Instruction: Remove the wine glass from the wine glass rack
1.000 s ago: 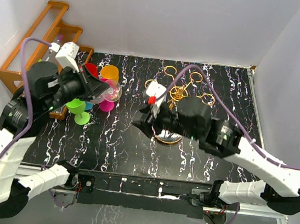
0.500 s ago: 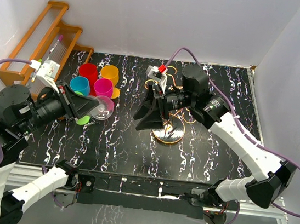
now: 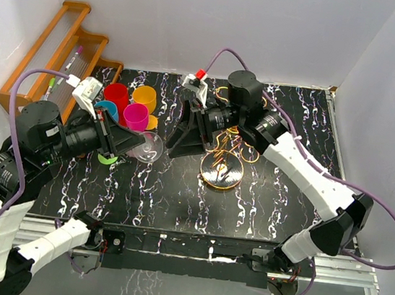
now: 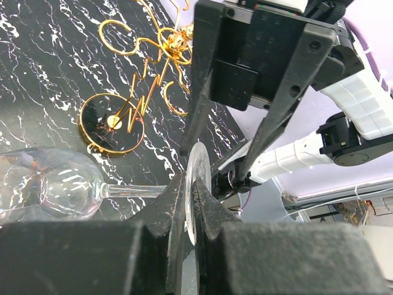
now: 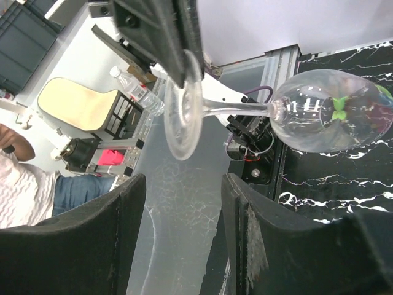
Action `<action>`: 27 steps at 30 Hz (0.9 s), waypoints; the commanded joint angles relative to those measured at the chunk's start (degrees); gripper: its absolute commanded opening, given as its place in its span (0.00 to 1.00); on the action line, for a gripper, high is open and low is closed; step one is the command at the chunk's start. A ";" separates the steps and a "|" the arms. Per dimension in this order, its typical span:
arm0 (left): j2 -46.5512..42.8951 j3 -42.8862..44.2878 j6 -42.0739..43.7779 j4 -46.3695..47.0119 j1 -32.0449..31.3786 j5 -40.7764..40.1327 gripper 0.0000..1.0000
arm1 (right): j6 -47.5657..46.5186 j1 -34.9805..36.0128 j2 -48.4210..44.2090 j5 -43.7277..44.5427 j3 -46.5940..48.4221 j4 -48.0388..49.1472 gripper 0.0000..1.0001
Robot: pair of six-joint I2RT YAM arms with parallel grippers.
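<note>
A black tabletop veined with white like marble (image 3: 148,192) fills the middle of the top view. Plain white walls (image 3: 200,17) close it in at the back and on both sides. An orange wooden slatted shelf (image 3: 58,42) leans in the upper left corner, and a cluster of bright plastic cups (image 3: 127,102) stands just right of it.

The clear wine glass (image 3: 148,147) is off the gold wire wine glass rack (image 3: 220,172). It hangs upside down in the air, left of centre, between the cups and the rack. The left gripper (image 4: 191,184) is clenched on the glass's foot disc. The right gripper (image 3: 185,146) hangs released between glass and rack, fingers spread wide and touching neither.

In the right wrist view, the room beyond the table shows a grey floor. A clear water bottle (image 5: 138,92) and a person in a white knitted top (image 5: 24,184) are at the left of that frame.
</note>
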 commanded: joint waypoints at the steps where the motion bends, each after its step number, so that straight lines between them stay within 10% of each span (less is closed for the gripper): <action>1: -0.18 0.74 0.32 3.60 -0.09 1.75 0.00 | -0.75 1.57 1.81 1.81 5.11 -1.44 0.54; 17: 1.16 -0.01 1.40 3.41 -0.10 2.22 0.00 | -1.88 6.60 6.93 3.34 10.74 -5.60 0.44; 27: 1.16 -0.37 1.53 2.77 -0.04 2.56 0.00 | -1.44 7.36 8.40 3.70 12.47 -5.29 0.10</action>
